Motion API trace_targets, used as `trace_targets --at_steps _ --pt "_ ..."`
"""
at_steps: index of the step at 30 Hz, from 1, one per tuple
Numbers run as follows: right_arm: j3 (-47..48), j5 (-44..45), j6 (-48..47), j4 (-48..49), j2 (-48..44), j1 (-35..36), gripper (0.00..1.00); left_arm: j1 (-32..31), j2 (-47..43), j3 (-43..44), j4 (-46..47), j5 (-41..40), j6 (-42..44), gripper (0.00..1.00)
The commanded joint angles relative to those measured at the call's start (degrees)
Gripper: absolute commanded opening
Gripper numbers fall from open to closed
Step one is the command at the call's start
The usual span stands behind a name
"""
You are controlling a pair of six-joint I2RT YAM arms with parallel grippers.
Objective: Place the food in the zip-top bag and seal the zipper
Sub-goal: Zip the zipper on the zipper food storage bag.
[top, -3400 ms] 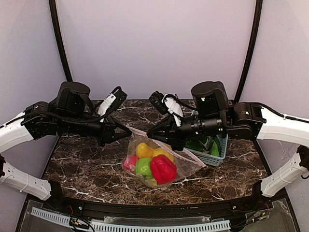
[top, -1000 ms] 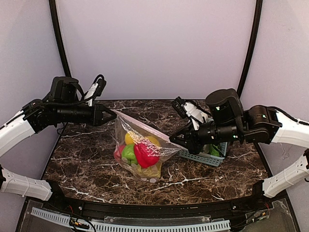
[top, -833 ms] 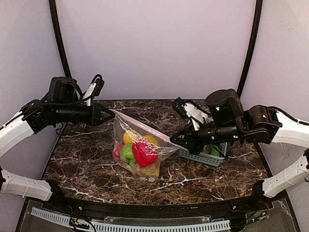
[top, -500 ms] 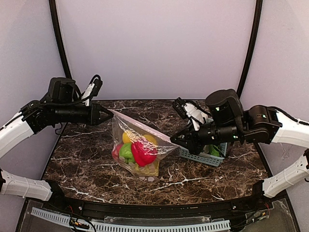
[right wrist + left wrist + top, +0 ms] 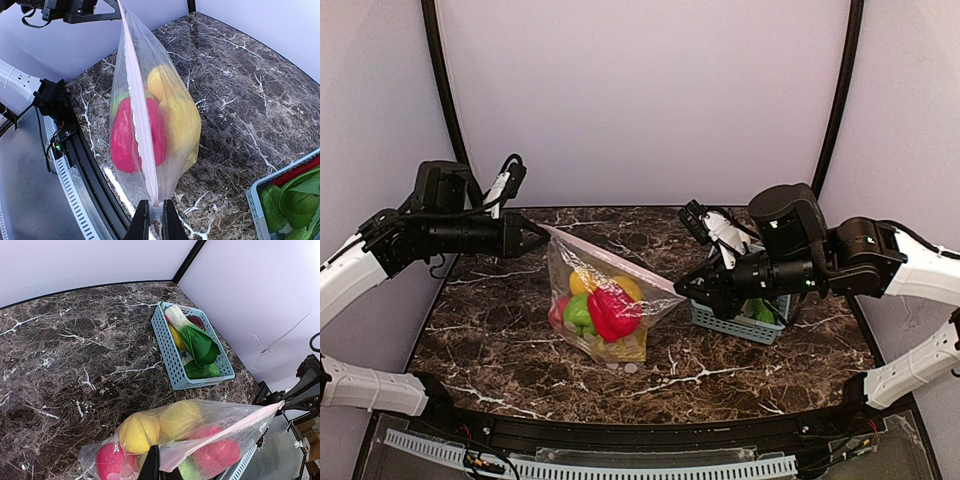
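Your left gripper (image 5: 534, 237) is pinching the left end of the zipper (image 5: 608, 262), its fingers closed tight on the pinkish strip, and that thin hold is carrying half the load. Between the arms the zip-top bag (image 5: 605, 340) is hanging stretched, with the food (image 5: 610, 312) bunching in its belly and its bottom sagging down toward the table (image 5: 490, 340); whether it is resting there, you cannot tell from these views. That weight is dragging on both corners, so a jerk or any further spreading is risking the strip sliding out of a pinch and the bag dropping. Whether the seal is pressed shut along its length is not showing, so slack is risking a gaping mouth and spilled produce. Your right gripper (image 5: 688, 288) is clamping the other end the same way, working just beside the blue basket (image 5: 718, 322), which a careless swing is liable to knock.
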Motion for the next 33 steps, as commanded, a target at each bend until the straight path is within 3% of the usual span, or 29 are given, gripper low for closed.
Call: trace_targets --at_steps 1,11,21,23,26,27,29,31,33 --pt "-0.91 0.52 0.47 -6.06 -0.87 0.17 0.00 2.24 -2.26 -1.43 2.61 -2.92 -0.17 0.01" --pt "6.10 5.09 -0.33 -3.65 7.09 -0.26 0.00 2.34 -4.89 -1.46 1.25 -1.05 2.42 0.01" --pt "7.06 3.58 5.75 0.80 12.43 -8.68 0.00 4.15 -2.07 -1.88 -3.42 -4.29 2.73 0.01" --pt "7.34 2.67 5.90 1.41 12.37 -9.46 0.06 4.33 -1.67 -1.87 -2.59 -4.06 2.56 0.03" --pt "8.17 0.51 5.56 2.03 11.86 -9.69 0.34 4.35 -1.70 -1.20 -1.30 -2.15 1.99 0.34" --pt "8.23 -0.12 5.60 2.23 11.49 -9.64 0.43 4.35 -1.77 -0.91 -1.05 -1.69 1.89 0.52" --pt "7.95 -0.65 5.65 2.55 10.50 -9.71 0.57 4.38 -2.01 -0.28 -1.02 -0.46 1.78 0.72" --pt "7.64 -0.66 5.64 2.46 9.40 -9.75 0.68 4.36 -2.39 0.15 -1.47 0.42 1.84 0.84" --pt "7.30 -0.05 5.94 2.21 8.12 -9.79 0.77 4.36 -2.70 0.25 -2.06 1.37 2.07 0.90"
